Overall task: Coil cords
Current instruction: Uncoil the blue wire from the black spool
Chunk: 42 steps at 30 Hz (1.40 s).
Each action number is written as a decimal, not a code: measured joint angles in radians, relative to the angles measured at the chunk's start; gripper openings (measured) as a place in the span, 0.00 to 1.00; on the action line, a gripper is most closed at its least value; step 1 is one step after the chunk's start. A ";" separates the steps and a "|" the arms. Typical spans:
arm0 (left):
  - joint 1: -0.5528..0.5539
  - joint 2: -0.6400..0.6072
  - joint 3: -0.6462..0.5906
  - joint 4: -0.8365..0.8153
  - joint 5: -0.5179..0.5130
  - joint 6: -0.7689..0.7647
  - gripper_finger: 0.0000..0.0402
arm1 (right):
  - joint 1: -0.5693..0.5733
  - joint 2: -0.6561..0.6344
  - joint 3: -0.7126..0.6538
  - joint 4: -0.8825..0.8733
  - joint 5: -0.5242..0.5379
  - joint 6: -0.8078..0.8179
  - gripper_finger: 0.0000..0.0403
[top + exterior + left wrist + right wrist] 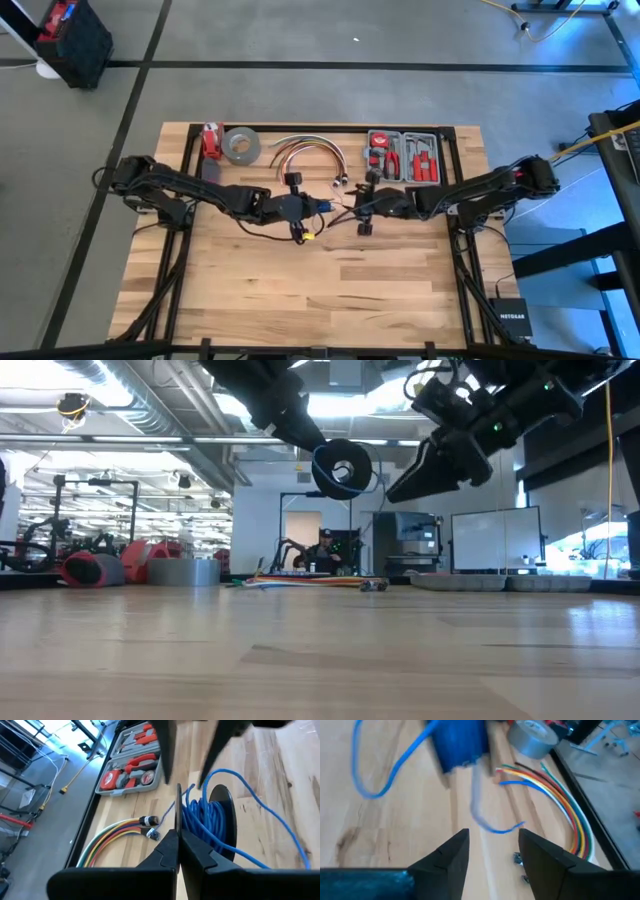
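Near the table's (300, 300) far edge, from left to right, lie a red object (210, 140), a roll of grey tape (241, 146), an arched bundle of coloured cables (305, 150) with metal tips, and an open tool case (404, 156) with red-handled tools

The left arm reaches in from the table's left edge toward the middle. The left gripper (179, 845) has its fingers pressed together, and the thin black rim of the cords' spool runs up from between the fingertips, so it is pinched on the rim. The blue cords are wound in a coil that hangs in the air above the middle of the table, clear of the wood as the low view shows, with a loose loop trailing off to one side

The right arm comes in from the table's right edge, and the right gripper (492, 847) sits just beside the coil, above the middle of the table. Its two fingers stand well apart with nothing between them; the coil and a loose end of the wire lie ahead of the fingertips, not touching them

Beyond the table a person sits far back in the room (325, 550)
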 joint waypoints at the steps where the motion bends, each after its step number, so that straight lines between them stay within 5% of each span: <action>1: 0.000 0.000 0.000 0.000 0.000 -0.001 0.00 | 0.001 0.013 0.000 0.007 -0.003 -0.021 0.43; 12: 0.001 0.000 0.000 -0.007 -0.001 -0.009 0.00 | 0.001 0.034 0.000 0.101 -0.030 -0.058 0.21; 17: 0.002 0.000 0.000 -0.023 -0.001 -0.027 0.00 | 0.045 0.006 0.000 0.094 0.096 -0.127 0.03; 21: 0.021 0.000 0.000 -0.036 0.000 -0.061 0.00 | 0.119 -0.023 0.042 0.110 0.123 -0.149 0.04; 26: 0.045 0.000 0.000 -0.022 -0.004 -0.119 0.00 | 0.180 0.017 0.086 0.154 0.007 -0.149 0.01; 32: 0.041 -0.010 0.000 0.029 -0.147 -0.154 0.00 | 0.192 0.100 0.154 0.007 -0.090 -0.169 0.01; 42: -0.063 -0.089 0.000 0.015 -0.345 -0.148 0.00 | 0.142 0.122 0.193 -0.379 0.167 -0.030 0.01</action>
